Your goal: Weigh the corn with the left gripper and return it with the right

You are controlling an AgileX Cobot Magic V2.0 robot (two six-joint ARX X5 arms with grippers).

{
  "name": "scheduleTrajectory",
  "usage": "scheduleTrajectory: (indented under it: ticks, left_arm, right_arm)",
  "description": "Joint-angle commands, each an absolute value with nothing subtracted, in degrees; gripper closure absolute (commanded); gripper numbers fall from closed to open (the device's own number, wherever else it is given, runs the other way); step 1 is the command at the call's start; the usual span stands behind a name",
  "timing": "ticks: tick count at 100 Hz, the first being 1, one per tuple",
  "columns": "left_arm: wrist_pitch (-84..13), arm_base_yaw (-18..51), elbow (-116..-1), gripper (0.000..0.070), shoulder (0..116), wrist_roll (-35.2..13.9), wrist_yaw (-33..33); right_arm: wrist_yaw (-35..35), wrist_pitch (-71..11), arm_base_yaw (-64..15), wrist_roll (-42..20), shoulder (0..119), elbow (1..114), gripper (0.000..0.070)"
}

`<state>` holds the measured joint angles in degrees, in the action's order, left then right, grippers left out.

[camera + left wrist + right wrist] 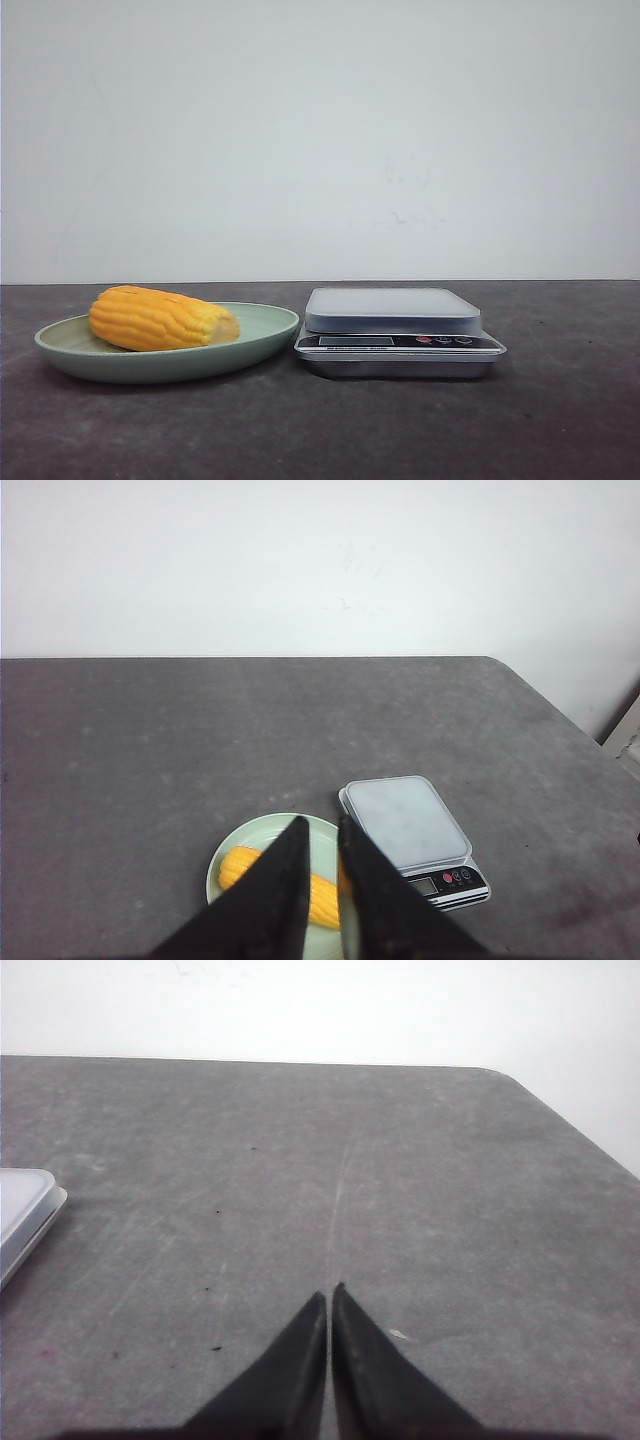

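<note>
Left end effector: its two dark fingers stand a little apart with nothing between them, hanging above the plate with the corn showing through the gap.
Right end effector: fingers pressed together, holding nothing, over bare desk well apart from the scale, on the side away from the plate.
Corn: a stubby yellow-orange cob lying on its side in the plate, paler cut end turned toward the scale.
Plate: shallow, pale green, just beside the scale; from the front their edges look close to touching, though I can't say that they do.
Scale: a small digital kitchen scale with a bare grey platform, its display and red buttons on the front strip.
Desk: dark grey, scuffed, carrying plate and scale.
Step in hand: I'd judge the weighing is done and the corn back in the plate; both arms are at rest.
Doing it well another time: widen the fingers first, since the gap looks narrower than the cob. Come down across the cob's middle, crosswise to its length, so the ribbed rows give grip. Mind the plate's rim, then lift clear before crossing to the scale.
Risk: a round cob may roll, so set it at the platform's centre.
</note>
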<state>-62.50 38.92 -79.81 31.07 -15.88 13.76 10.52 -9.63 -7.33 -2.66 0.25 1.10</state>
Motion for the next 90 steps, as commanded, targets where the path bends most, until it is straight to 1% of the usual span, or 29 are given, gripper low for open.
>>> scheduleTrajectory:
  ticks: [1, 9, 16, 22, 27, 34, 40, 47, 51, 65, 77, 90]
  left_arm:
    - [-62.15, 39.35, -80.73, 0.07, 31.46, -15.9, 13.91]
    - [-61.65, 39.09, -80.68, 0.07, 31.38, -15.03, 14.22]
    - [-60.95, 37.82, -80.38, 0.07, 31.29, -12.69, 14.0]
    - [-55.79, 35.73, -78.24, 0.07, 30.59, -11.05, 13.21]
    - [-48.6, 33.5, -74.59, 0.07, 29.5, -8.95, 9.19]
    - [-37.01, 29.93, -66.89, 0.07, 26.68, -6.63, 0.1]
    - [-27.83, 27.0, -58.85, 0.07, 23.29, -6.0, -6.11]
    - [-19.16, 23.75, -48.34, 0.07, 18.85, -6.04, -9.28]
    - [-16.64, 22.22, -43.64, 0.07, 16.78, -6.11, -9.54]
    - [-13.61, 15.59, -27.4, 0.07, 9.58, -8.47, -9.5]
    - [-13.63, 9.8, -17.87, 0.07, 5.45, -8.12, -8.99]
    - [-13.21, 6.02, -10.46, 0.07, 2.15, -8.8, -9.04]
  right_arm:
    - [10.5, -9.02, -7.31, -2.57, 0.21, 0.78, 0.07]
    - [10.52, -9.02, -7.31, -2.59, 0.21, 0.78, 0.07]
    - [10.52, -9.02, -7.31, -2.57, 0.21, 0.78, 0.07]
    - [10.52, -9.02, -7.31, -2.57, 0.21, 0.78, 0.07]
    - [10.52, -9.02, -7.31, -2.57, 0.21, 0.78, 0.07]
    - [10.52, -9.02, -7.31, -2.57, 0.21, 0.78, 0.07]
    - [10.5, -9.02, -7.31, -2.59, 0.21, 0.78, 0.07]
    - [10.52, -9.02, -7.31, -2.57, 0.21, 0.78, 0.07]
    - [10.52, -9.02, -7.31, -2.59, 0.21, 0.78, 0.07]
    - [10.52, -9.02, -7.31, -2.57, 0.21, 0.78, 0.07]
    - [10.52, -9.02, -7.31, -2.57, 0.21, 0.78, 0.07]
    - [10.52, -9.02, -7.31, -2.57, 0.21, 0.78, 0.07]
